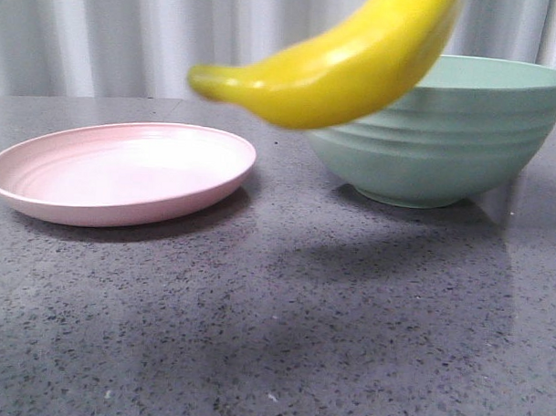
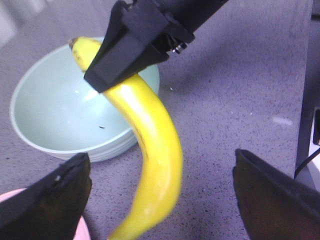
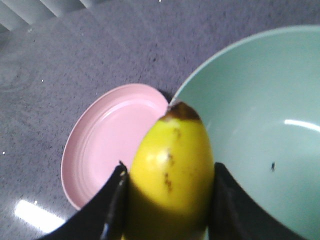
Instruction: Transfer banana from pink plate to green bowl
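Note:
The yellow banana (image 1: 342, 69) hangs in the air, tilted, its upper end over the near rim of the mint-green bowl (image 1: 444, 150) and its lower end pointing toward the pink plate (image 1: 124, 171), which is bare. My right gripper (image 3: 169, 172) is shut on the banana (image 3: 172, 165) near its dark tip. From the left wrist view the right gripper (image 2: 132, 45) grips the banana (image 2: 155, 145) above the bowl (image 2: 60, 115). My left gripper (image 2: 161, 162) is wide open, and the banana shows between its fingers without touching them. Neither gripper shows in the front view.
A dark grey speckled table (image 1: 283, 336) bears the plate and bowl side by side. A pale ribbed wall (image 1: 101, 37) stands behind. The table's edge with a cable (image 2: 310, 150) shows in the left wrist view.

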Tool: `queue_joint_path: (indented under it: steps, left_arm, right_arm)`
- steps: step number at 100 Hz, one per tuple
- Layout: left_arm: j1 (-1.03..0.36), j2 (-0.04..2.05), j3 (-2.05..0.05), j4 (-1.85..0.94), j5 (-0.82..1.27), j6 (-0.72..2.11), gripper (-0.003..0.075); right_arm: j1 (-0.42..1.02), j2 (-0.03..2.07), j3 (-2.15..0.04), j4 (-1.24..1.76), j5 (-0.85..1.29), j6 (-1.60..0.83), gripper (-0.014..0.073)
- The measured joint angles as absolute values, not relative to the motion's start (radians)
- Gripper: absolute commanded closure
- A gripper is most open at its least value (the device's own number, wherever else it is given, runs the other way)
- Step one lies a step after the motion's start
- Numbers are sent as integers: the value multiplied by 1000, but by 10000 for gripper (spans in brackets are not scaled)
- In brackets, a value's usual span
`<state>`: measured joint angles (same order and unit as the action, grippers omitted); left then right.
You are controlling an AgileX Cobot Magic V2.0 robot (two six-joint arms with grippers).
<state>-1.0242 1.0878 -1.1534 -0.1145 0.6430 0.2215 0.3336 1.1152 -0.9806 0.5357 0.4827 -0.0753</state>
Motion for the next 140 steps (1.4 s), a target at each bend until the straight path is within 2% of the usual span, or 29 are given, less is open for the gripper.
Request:
queue_joint_path:
  steps: [31, 58, 65, 80, 87, 129, 134, 140]
  left_arm:
    - [-1024, 1009, -1156, -102, 659, 195, 184]
    - [-1024, 1009, -1156, -102, 661, 193, 184]
    - [-1024, 1009, -1156, -102, 661, 193, 184]
    - [-1024, 1009, -1156, -102, 661, 193, 184]
    - [-1024, 1009, -1156, -102, 661, 193, 184]
    - [-1024, 1009, -1156, -100, 661, 188, 187]
    - [-1024, 1009, -1156, -100, 661, 188, 207]
    - [-1024, 1009, -1156, -100, 661, 186, 277]
  right_arm:
    - [244, 1119, -1105, 388, 408, -82, 617]
    - [170, 1193, -1115, 339, 386, -84, 606]
    - [170, 1224, -1115, 335, 385, -84, 557]
    - [170, 1287, -1115, 320, 382, -84, 300]
    - [170, 1303, -1115, 318, 382, -84, 244]
    - [170, 1307, -1115, 315, 384, -84, 250]
    - [170, 1298, -1115, 312, 388, -84, 251]
    - [170, 1276, -1115, 294, 391, -84, 263]
